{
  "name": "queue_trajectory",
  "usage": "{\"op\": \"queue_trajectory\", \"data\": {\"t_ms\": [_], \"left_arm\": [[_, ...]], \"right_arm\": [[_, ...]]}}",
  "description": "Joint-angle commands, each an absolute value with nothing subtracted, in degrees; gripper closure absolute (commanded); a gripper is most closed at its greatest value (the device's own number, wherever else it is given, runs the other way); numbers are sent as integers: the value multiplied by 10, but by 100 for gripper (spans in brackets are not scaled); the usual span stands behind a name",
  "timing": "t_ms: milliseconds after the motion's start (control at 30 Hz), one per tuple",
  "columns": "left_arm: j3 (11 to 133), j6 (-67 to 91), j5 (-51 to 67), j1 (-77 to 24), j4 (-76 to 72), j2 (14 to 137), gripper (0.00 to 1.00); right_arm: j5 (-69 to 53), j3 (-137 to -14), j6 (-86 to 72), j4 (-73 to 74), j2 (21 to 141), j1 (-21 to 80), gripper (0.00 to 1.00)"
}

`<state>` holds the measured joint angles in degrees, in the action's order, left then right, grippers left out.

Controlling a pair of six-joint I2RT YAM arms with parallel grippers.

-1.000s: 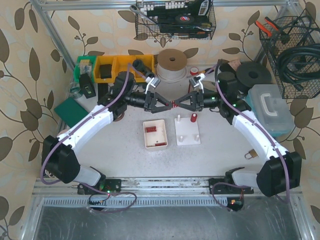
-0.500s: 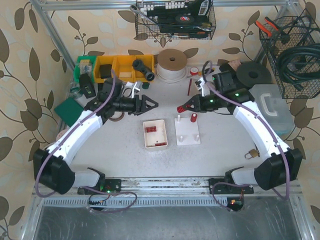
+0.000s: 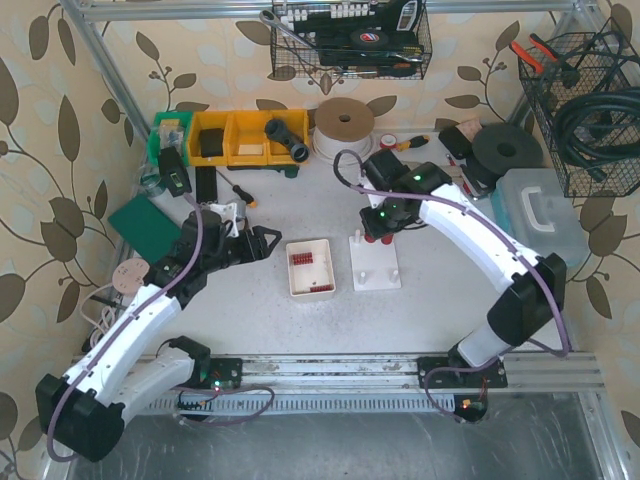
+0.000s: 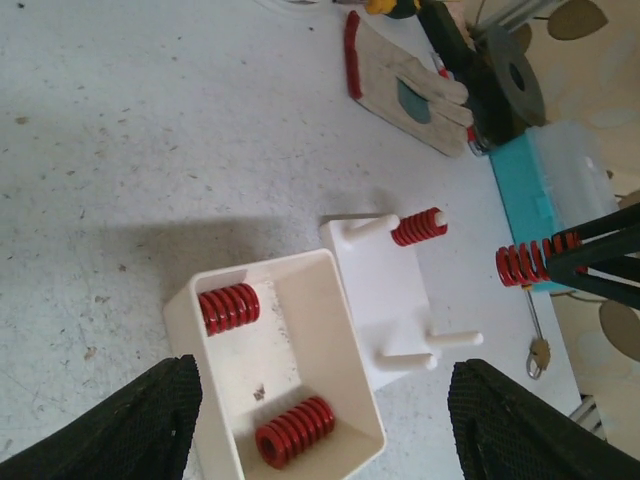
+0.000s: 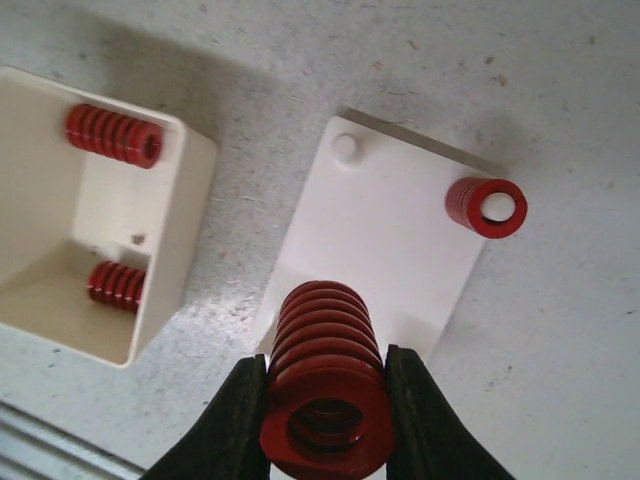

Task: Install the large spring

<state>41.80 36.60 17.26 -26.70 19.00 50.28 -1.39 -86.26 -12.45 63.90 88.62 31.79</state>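
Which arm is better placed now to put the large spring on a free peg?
Right. The right gripper holds the large spring in its jaws near the peg plate; the left gripper, jaws open, is empty.

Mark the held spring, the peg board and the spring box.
held spring (image 5: 322, 345), right wrist view, upper coils.
peg board (image 5: 380, 230), right wrist view, bare flat top.
spring box (image 5: 178, 245), right wrist view, right wall.

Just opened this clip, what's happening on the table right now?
The right gripper is shut on a large red spring, holding it above the white peg plate. One mounted spring already sits on a corner peg; the other visible pegs are bare. The left gripper is open and holds nothing, hovering beside the white box, which has two more springs inside.
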Motion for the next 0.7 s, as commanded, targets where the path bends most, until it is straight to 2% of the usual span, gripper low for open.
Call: {"op": "queue_trajectory", "data": {"t_ms": [0,200,667], "left_arm": [[390,395,132,-272,146,506,29],[338,410,112,-277,114,477,29],[327,410,107,-277,93,497,29]], "right_arm": [[68,-898,-138,668,923,330,100],[72,-929,-136,650,979,346,100],[70,-970,-128,627,1060,352,100]]}}
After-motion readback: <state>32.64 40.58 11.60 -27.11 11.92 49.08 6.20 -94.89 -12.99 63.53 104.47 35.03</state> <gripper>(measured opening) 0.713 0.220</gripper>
